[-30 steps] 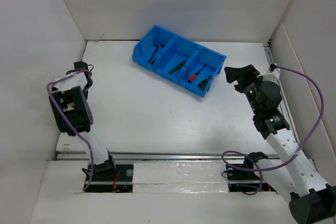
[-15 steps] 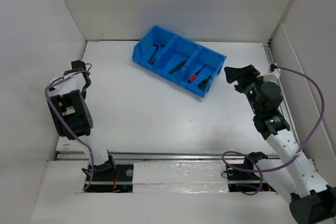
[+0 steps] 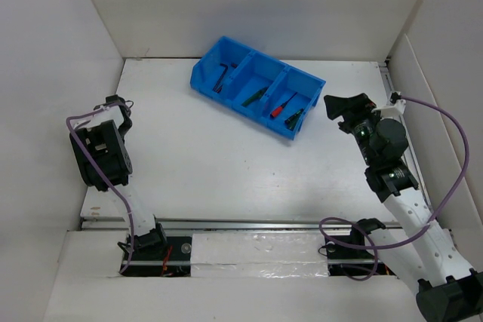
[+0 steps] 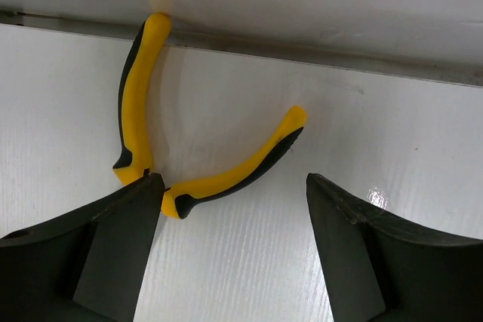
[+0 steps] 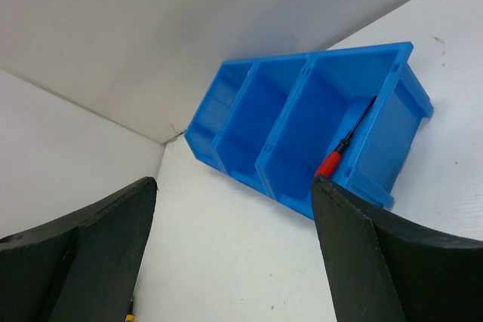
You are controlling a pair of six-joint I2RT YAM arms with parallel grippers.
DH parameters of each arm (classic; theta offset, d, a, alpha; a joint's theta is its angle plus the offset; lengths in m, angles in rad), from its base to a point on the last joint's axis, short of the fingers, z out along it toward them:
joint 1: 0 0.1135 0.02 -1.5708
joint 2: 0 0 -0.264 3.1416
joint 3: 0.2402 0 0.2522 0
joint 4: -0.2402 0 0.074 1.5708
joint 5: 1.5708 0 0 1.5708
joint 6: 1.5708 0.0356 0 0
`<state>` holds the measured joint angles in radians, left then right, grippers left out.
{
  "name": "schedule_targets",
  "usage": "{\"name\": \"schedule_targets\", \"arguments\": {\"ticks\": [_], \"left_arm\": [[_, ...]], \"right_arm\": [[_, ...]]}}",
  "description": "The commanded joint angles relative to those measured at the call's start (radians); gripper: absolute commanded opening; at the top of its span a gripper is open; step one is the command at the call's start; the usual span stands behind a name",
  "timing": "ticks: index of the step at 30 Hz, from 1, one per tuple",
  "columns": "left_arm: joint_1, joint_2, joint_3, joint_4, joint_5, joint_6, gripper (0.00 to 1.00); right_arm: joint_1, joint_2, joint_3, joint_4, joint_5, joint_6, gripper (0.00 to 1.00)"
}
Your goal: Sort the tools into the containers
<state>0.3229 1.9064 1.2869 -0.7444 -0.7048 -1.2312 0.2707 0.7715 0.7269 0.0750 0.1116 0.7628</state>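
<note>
While the right arm has barely stirred over the last second, the left arm has drawn its wrist a little toward the near edge of the tabletop [image 3: 226,171], and the left end effector [image 4: 234,186] now hangs over the yellow pliers [image 4: 134,88]. They are the one tool seen outside the blue bin [image 3: 240,109]. They lie flat with their handles splayed, one handle tip touching the foot of the side wall [image 4: 302,5]. Their head is hidden behind the left-hand finger [image 4: 113,246], and the top view does not show them at all. The left end effector is spread wide and holds nothing, its two fingers standing either side of the lower handle without closing on it. The right end effector [image 5: 234,186] is likewise wide apart and empty, parked near the bin's right end. Inside the bin, the hex keys [image 3: 220,77] sit in the left compartment and a green-handled tool [image 3: 255,96] in the middle. The red screwdriver [image 3: 279,108] and another green-handled tool [image 3: 294,117] are in the right one. To my eye the small shift is a lining-up for the last pickup, so the sorting looks nearly done. With the wall so close and the handles spread, the grasp will likely need care so a finger does not jam against the wall.
</note>
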Motion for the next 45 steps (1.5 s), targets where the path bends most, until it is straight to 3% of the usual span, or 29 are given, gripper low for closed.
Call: {"name": "schedule_targets", "arguments": {"ticks": [1,12,22,28,29,32,40,45], "left_arm": [[0.019,-0.012,0.014,-0.015,-0.047,-0.019,0.74],[0.019,-0.036,-0.043,0.049,-0.018,0.012,0.7],[0.019,-0.093,-0.118,0.192,0.151,0.13,0.59],[-0.005,-0.11,-0.164,0.315,0.303,0.239,0.25],[-0.022,-0.113,-0.17,0.327,0.309,0.24,0.14],[-0.022,-0.109,-0.21,0.39,0.363,0.251,0.0],[-0.068,-0.099,-0.221,0.437,0.373,0.285,0.0],[-0.182,-0.246,-0.232,0.493,0.373,0.345,0.0]], "right_arm": [[0.01,-0.011,0.025,0.045,-0.004,-0.013,0.87],[0.01,-0.001,0.02,0.055,-0.007,-0.007,0.87],[0.01,-0.032,0.008,0.048,-0.001,-0.003,0.87],[0.01,-0.043,0.0,0.048,-0.003,0.003,0.87],[0.01,-0.046,0.0,0.048,-0.006,0.003,0.87],[0.01,-0.044,-0.003,0.051,-0.015,0.006,0.87],[0.01,-0.028,-0.007,0.066,-0.023,0.007,0.87],[0.01,-0.028,-0.011,0.068,-0.015,0.006,0.87]]}}
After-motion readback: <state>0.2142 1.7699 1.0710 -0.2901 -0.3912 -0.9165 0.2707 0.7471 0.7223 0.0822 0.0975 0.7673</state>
